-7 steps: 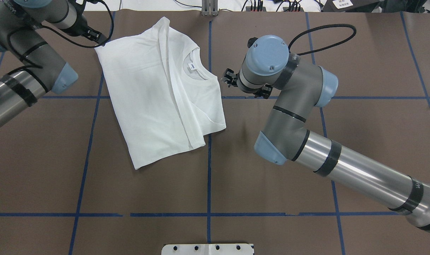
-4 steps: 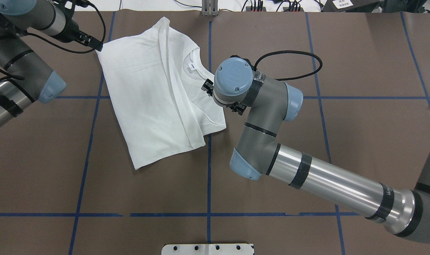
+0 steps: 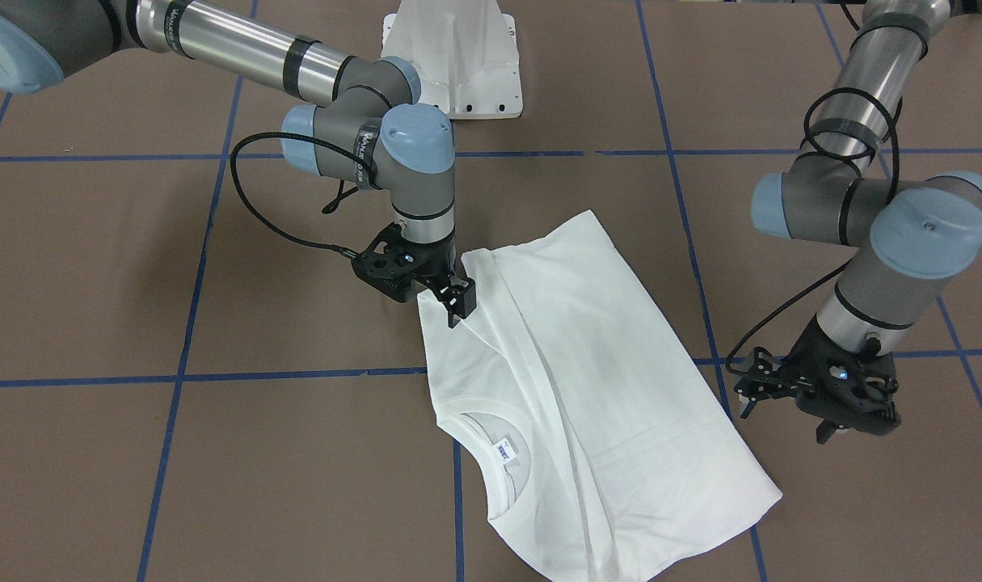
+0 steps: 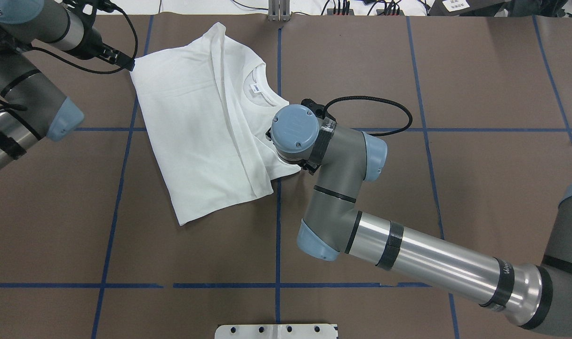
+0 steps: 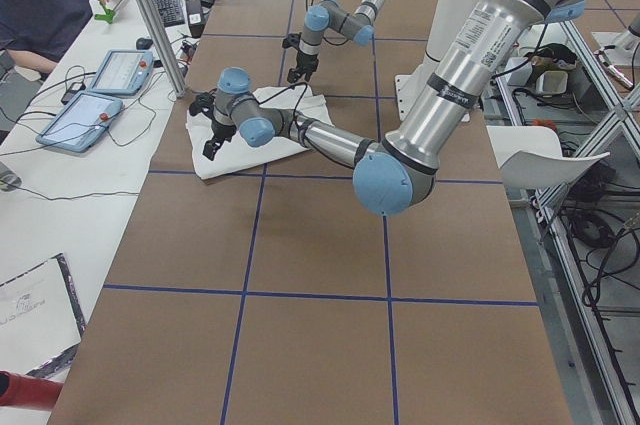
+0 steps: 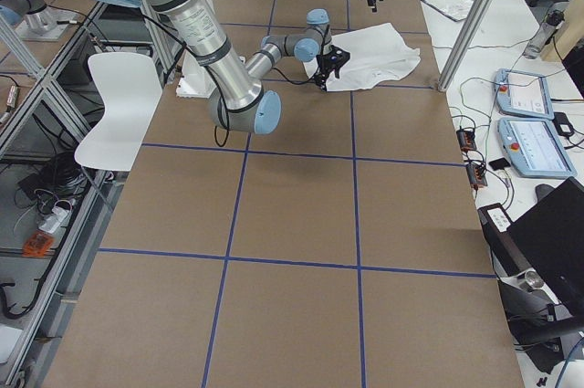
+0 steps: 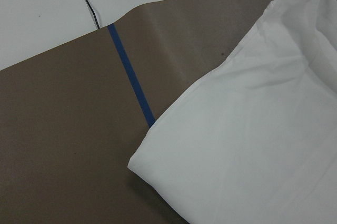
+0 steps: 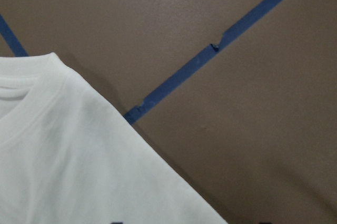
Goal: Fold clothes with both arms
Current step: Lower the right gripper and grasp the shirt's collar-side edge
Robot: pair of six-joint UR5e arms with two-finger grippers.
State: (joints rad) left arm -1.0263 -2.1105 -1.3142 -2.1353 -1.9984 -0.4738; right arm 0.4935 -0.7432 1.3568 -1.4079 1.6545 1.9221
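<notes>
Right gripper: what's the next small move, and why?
Probably ease the right gripper down and pinch the shirt there: it hangs right over the shirt's edge by one corner, while the left gripper hangs beside the opposite corner, off the cloth.

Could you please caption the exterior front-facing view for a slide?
Right gripper at a corner of the T-shirt; left gripper beside its opposite edge.

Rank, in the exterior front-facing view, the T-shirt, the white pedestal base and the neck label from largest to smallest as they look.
1. White T-shirt, largest by far.
2. White pedestal base, cut off at the top edge.
3. Neck label, smallest.
</notes>
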